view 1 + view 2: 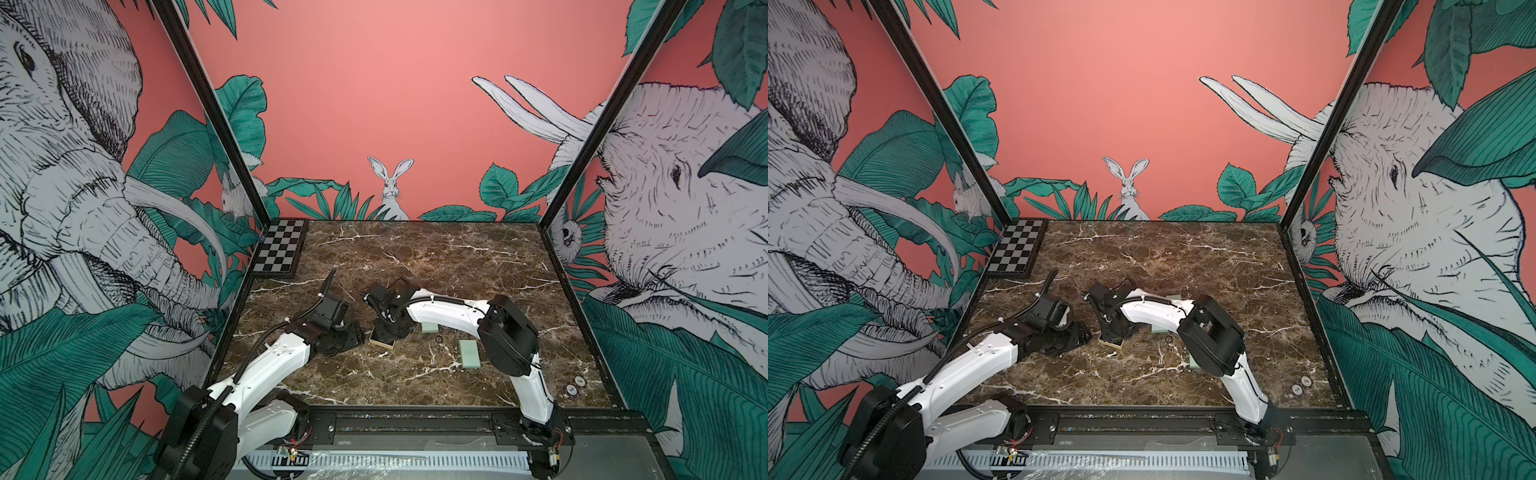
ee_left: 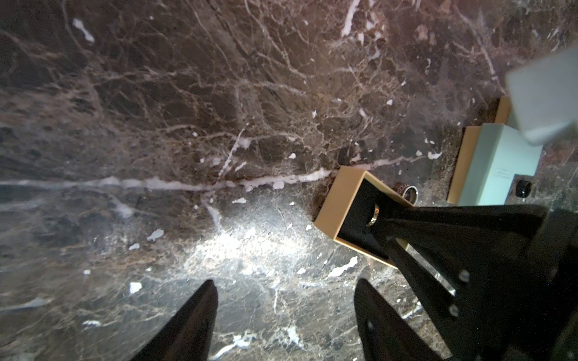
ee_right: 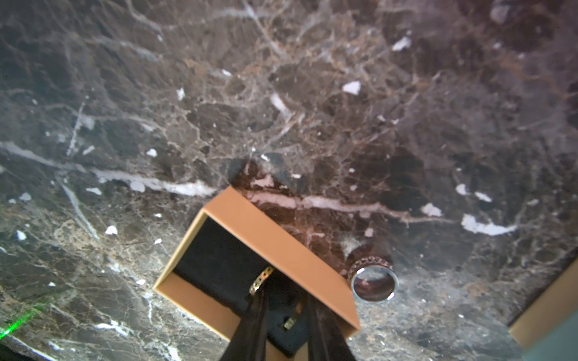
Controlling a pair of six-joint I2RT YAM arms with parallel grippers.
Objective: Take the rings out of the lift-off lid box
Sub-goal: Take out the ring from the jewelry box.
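**Clerk:** As the stock lies, largest first, what is entered?

**Keeper:** Item one, bench [image 1: 415,257]: brown marble, veined white. Item two, left end effector [image 2: 284,281]: jaws wide apart, nothing between them, over bare marble beside the box. Item three, right end effector [image 3: 286,295]: fingers close together and reaching down into the box. A band sits between them, but I cannot tell whether it is pinched.

**Clerk:** And the box itself?

**Keeper:** Item four, mint-green lid [image 1: 470,353]: off, lying flat toward the bench's near right. Item five, box base [image 3: 281,240]: tan card with black foam lining, open, about mid-bench and a little toward the near edge.

**Clerk:** The rings?

**Keeper:** Two stand upright in the foam. The pierced gold ring [image 3: 262,279] is at one fingertip and the second ring [image 3: 294,318] is between the fingers. Two are out on the marble. The steel-lined ring [image 3: 373,283] lies just beside the base's wall, and the dark ring [image 1: 438,340] lies between base and lid.

**Clerk:** Handling notes?

**Keeper:** By my judgement they are light, rigid and smooth-faced, and apt to slip or roll once free. The foam probably grips them. Take hold across the exposed upper arc, flat faces against the pads, and draw straight up. The card base is likely light enough to lift too, so it may need steadying.
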